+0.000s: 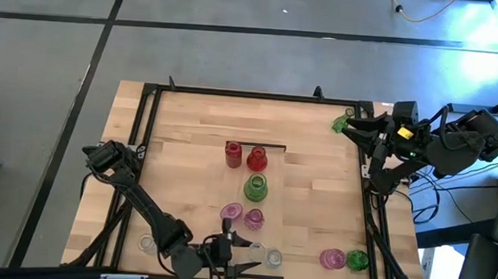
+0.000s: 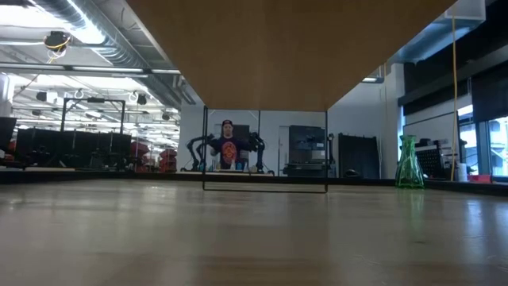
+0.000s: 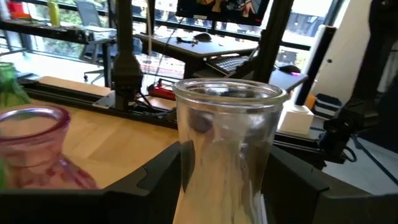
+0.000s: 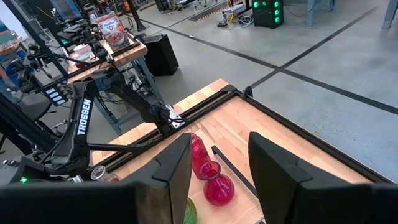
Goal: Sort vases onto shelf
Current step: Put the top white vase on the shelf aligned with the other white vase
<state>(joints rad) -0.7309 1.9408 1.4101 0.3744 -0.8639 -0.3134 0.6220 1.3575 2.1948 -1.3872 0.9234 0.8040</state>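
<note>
The shelf is a pale board running from the table's middle to its near edge. On it stand two red vases, a green vase, two pink vases and a clear vase. My left gripper, at the shelf's near end, is shut on another clear vase. One more clear vase stands at the near left. My right gripper is open at the far right corner, beside a green vase that stands upright on the table. My left gripper holds the clear vase well below its flared rim, pinched between the two fingers. The fingers come level from the table's left side. The vase is upright; its base is hidden, so whether it stands on the shelf cannot be told.
A pink vase and a green vase stand at the table's near right. A black frame rail runs round the tabletop. Bare wood lies left of the shelf. A person stands in the room beyond the far edge.
</note>
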